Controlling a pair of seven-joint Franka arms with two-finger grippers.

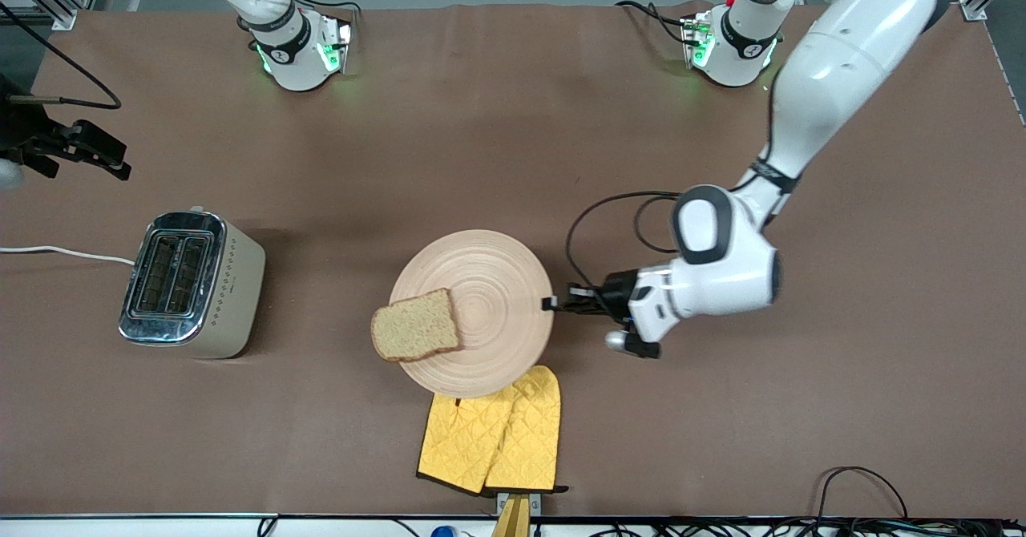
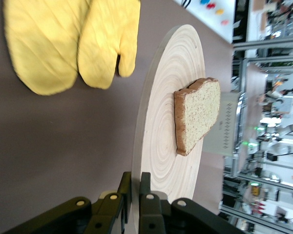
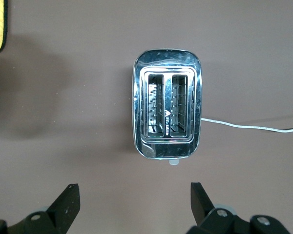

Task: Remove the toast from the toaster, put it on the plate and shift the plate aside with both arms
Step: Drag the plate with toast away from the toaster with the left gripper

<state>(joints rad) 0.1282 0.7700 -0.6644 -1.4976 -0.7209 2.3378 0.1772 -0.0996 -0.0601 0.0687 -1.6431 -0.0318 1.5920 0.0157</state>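
The round pale wooden plate (image 1: 497, 280) is held in the air over mid-table. The toast (image 1: 415, 325) lies flat on it, at the rim toward the right arm's end, overhanging slightly. My left gripper (image 1: 550, 303) is raised at the plate's rim toward the left arm's end. In the left wrist view the left gripper (image 2: 135, 178) is shut on the plate (image 2: 161, 126), one finger above and one below the rim, with the toast (image 2: 198, 114) farther along. My right gripper (image 1: 104, 156) hangs open and empty over the table near the toaster. It also shows open in the right wrist view (image 3: 134, 195).
A chrome toaster (image 1: 188, 280) with two empty slots (image 3: 167, 117) stands toward the right arm's end, its white cord trailing off the table. Two yellow quilted mitts (image 1: 493, 437) lie nearer the front camera than the plate, below its rim; they also show in the left wrist view (image 2: 73, 44).
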